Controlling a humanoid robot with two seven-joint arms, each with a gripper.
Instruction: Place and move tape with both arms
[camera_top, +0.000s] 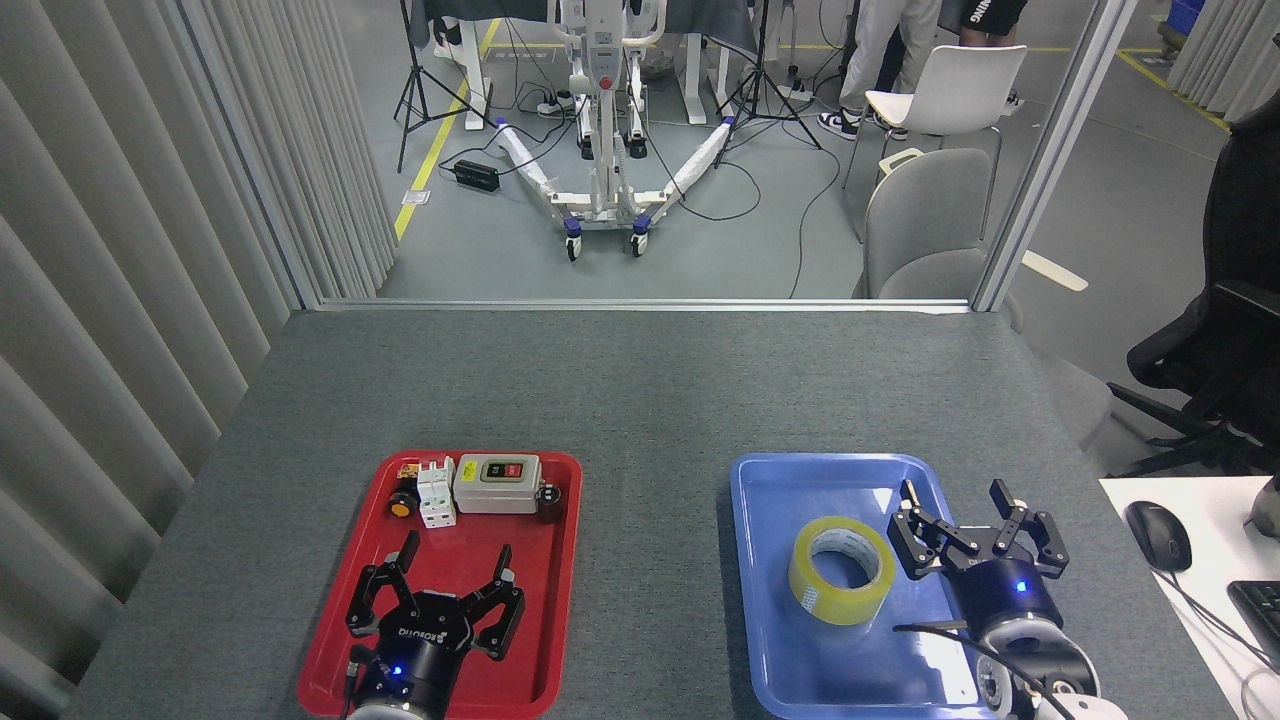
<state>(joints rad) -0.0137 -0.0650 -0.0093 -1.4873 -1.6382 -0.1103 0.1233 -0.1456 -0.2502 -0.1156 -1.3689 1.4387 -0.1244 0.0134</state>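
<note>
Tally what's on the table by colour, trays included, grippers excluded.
Red: 1, the red tray
Blue: 1, the blue tray
Yellow: 1, the tape
Grey: 1, the switch box
White: 1, the breaker
Orange and black: 1, the knob
Dark: 1, the small cylinder
Total: 7

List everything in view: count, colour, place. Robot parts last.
Table: 1, grey, fills the foreground.
Red tray: 1, red, near-left on the table.
Switch box: 1, grey, back of the red tray.
Breaker block: 1, white, left of the switch box.
Blue tray: 1, blue, near-right on the table.
Tape: 1, yellow, white core, lying flat in the blue tray.
Chairs: 3, one grey, one white, one black, beyond the table on the right.
Wheeled stand: 1, white, on the floor behind.
Mouse: 1, black, on the white desk at right.
Left gripper: 1, black, jaws open over the red tray.
Right gripper: 1, black, jaws open, right of the tape.
</note>
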